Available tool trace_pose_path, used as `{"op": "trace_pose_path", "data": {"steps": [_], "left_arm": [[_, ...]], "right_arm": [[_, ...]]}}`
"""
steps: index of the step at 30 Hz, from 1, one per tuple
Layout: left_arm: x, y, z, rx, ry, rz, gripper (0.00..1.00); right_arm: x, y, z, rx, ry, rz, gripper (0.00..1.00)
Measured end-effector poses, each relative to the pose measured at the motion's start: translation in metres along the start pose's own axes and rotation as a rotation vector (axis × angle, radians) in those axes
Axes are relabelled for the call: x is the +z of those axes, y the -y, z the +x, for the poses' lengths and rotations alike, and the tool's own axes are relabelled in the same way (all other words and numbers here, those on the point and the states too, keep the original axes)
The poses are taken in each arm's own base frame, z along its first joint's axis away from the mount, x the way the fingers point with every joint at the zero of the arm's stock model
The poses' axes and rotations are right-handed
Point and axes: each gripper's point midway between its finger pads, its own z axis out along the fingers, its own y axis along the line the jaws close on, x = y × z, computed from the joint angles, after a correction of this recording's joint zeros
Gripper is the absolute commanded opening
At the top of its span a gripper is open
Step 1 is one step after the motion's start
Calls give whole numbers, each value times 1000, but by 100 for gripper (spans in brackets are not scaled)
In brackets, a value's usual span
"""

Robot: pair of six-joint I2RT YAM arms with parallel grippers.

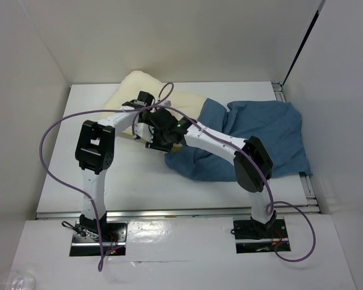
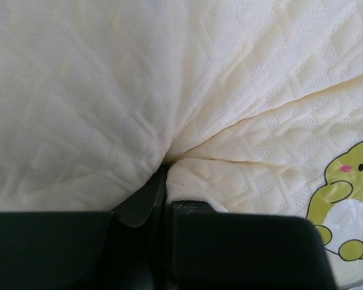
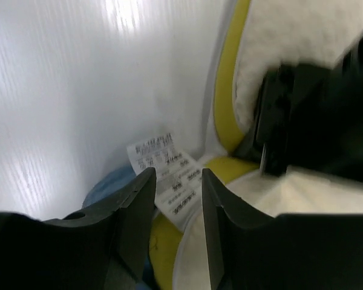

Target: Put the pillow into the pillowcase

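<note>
Upper left of centre on the counter (image 1: 60, 181): clenched on a pinched fold of the pillow (image 1: 136, 87) with the left end effector (image 2: 166, 181), probably to hold that edge up for stuffing. Just right: right end effector (image 3: 176, 181) released, jaws parted over the white tag (image 3: 160, 157), seemingly lining up a grip. Far right: pillowcase (image 1: 260, 133) crumpled against the pillow's edge, pillow not yet inside.

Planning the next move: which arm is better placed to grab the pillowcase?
Right, probably. The right pincer is open and holds nothing, and the pillowcase lies on that arm's side. The left pincer is shut on a fold of the pillow, so it is occupied.
</note>
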Motion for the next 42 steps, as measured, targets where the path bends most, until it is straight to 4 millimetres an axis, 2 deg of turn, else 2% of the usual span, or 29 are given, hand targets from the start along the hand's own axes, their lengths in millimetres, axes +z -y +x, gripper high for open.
{"op": "trace_pose_path", "data": {"steps": [4, 5, 9, 12, 14, 16, 19, 24, 28, 29, 30, 37, 42], "left_arm": [[-3, -4, -2, -26, 21, 9, 0], [-5, -6, -2, -31, 27, 7, 0], [-10, -15, -6, -71, 54, 13, 0], [-15, -27, -9, -90, 80, -5, 0], [-21, -37, -10, -124, 90, -16, 0], [-27, -46, -10, -142, 101, -30, 0], [-33, -57, -12, -161, 115, -53, 0], [-37, -64, -14, -164, 127, -81, 0], [-40, -67, -15, -153, 143, -115, 0], [-42, -68, -15, -150, 149, -126, 0], [-43, -70, -15, -147, 156, -141, 0], [-56, -82, -19, -119, 203, -255, 0], [-53, -79, -25, -38, 213, -344, 0]], "right_arm": [[-13, -3, 25, 132, -108, -11, 42], [-18, 5, 32, 212, -129, 13, 42], [-52, 77, 61, 527, -113, 201, 42], [-79, 114, 90, 692, -117, 330, 42], [-92, 126, 101, 756, -115, 379, 42], [-97, 129, 99, 786, -107, 384, 42], [-100, 124, 83, 802, -75, 341, 44], [-100, 110, 65, 880, -13, 201, 49], [-101, 106, 69, 999, 9, 119, 52], [-100, 106, 71, 1025, 10, 110, 56], [-98, 107, 76, 1066, 7, 98, 56], [-70, 108, 100, 1266, -34, -6, 55], [-53, 110, 90, 1305, -16, -76, 55]]}}
